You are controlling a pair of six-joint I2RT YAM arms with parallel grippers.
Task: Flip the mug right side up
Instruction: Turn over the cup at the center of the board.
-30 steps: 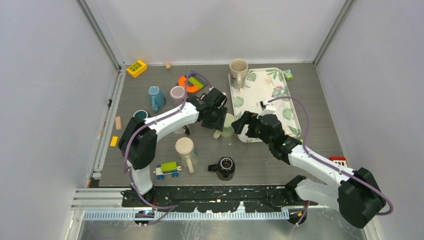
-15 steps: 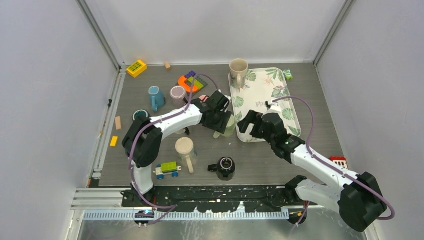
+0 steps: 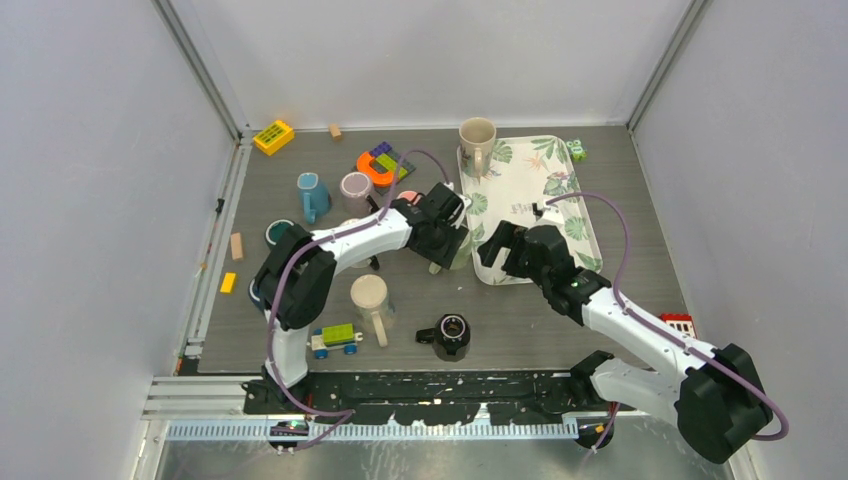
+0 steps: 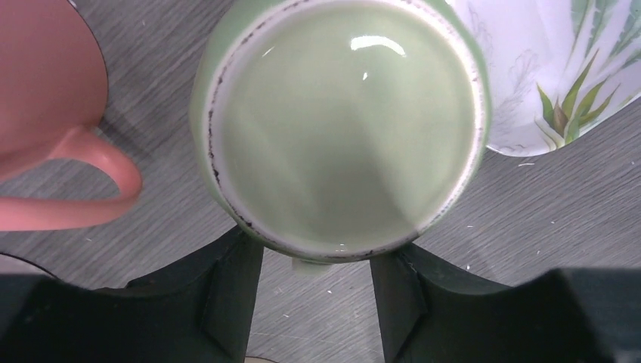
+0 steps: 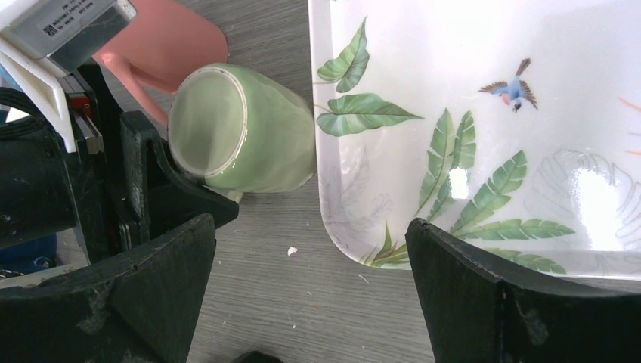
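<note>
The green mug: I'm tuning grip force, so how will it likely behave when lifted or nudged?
The green mug looks glazed and glossy, so probably slippery between the left gripper fingers. It seems rigid ceramic, likely chipping if dropped. Upside down on its rim beside the tray, it should sit steady.

Overhead view above and behind the arms; both wrist views close, looking down, sharing the green mug (image 4: 340, 128) and tray (image 5: 484, 136) edge

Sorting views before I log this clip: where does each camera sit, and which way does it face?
Top external: overhead behind the bases, facing down on the table; both arms show.
Left wrist: looks down at the green mug's base; left gripper fingers show.
Right wrist: faces mug and tray; right gripper fingers show.
All three share the green mug.
</note>
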